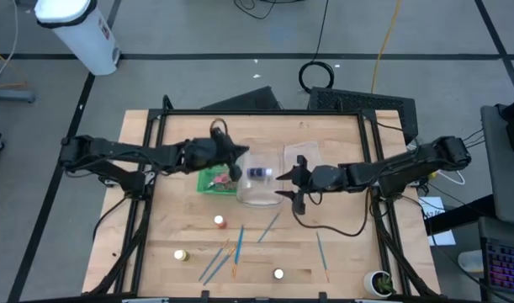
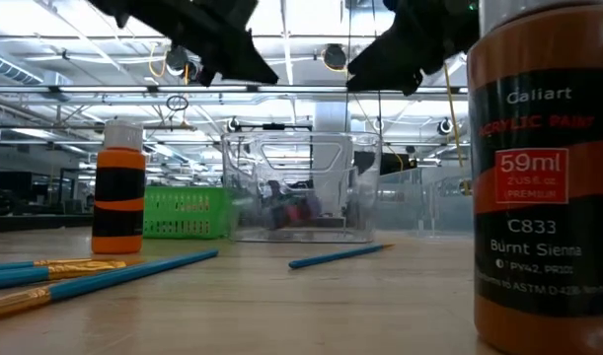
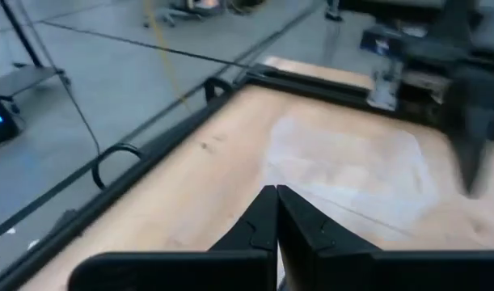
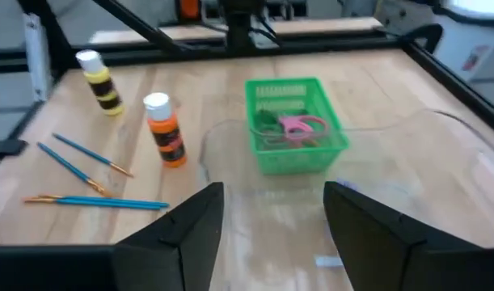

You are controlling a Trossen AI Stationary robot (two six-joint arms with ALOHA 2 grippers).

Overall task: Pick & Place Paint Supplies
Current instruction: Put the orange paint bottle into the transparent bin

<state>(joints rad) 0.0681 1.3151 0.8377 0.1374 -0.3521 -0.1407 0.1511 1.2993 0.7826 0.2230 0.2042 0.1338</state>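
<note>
- left claw, closed and empty, hangs beside the clear bin; it could knock the bin.
- right claw, open and empty, over the bin's other side, may nudge it toward the green basket.

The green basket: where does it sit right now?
In the high view the green basket sits left of table centre, against the clear container, under the left tool. Pink-handled scissors lie inside.
</note>
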